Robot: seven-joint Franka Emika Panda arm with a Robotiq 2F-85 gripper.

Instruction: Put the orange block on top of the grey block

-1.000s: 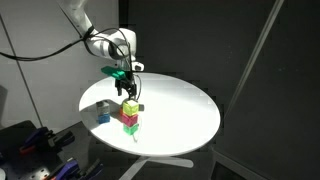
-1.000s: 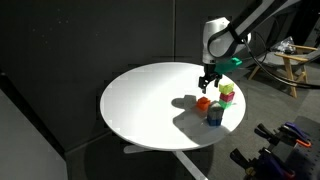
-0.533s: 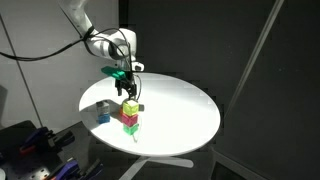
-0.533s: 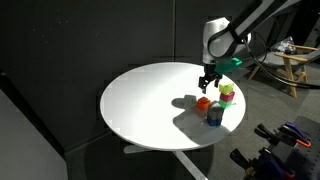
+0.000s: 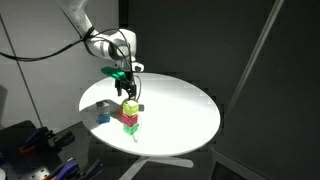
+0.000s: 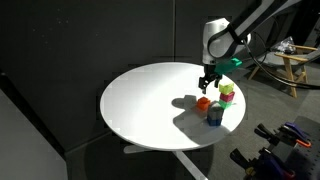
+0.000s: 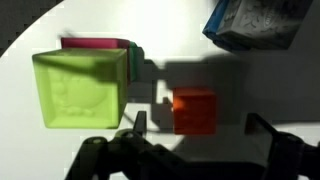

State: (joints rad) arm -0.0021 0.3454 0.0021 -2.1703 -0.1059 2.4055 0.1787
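Grasping target: orange block (image 7: 194,110), flat on the white table (image 6: 140,100), alone and unstacked; in the wrist view roughly centred between the two fingers.
Visibility: plain in the wrist view and in an exterior view (image 6: 203,102); elsewhere hidden behind the coloured stack.
Gripper: gripper (image 6: 208,84) hovers well above the block, jaws spread wide and holding nothing; dark fingertips (image 7: 138,122) frame the block from the bottom edge of the wrist view.
Step in hand: likely the descent onto the block; nothing lifted yet, so early in the task.
Descent: best taken straight down, keeping the block centred so both pads meet opposite flat faces squarely; closing only once the pads reach below the top edge.
Nearest neighbour: yellow-green cube (image 7: 80,88) on top of a magenta cube (image 7: 95,43), just beside the orange block but apart from it.
Risk: finger on that side must slip into the gap between; drifting sideways could nudge or topple the stack.
Destination: grey block (image 7: 250,22), on top of a blue block near the orange block, not touching it, top face bare.
Placement: lift above the grey cube's height, cross over, square the edges, lower until the faces touch, then release gently.
Surroundings: round table against dark curtains; no other clutter near the cubes.
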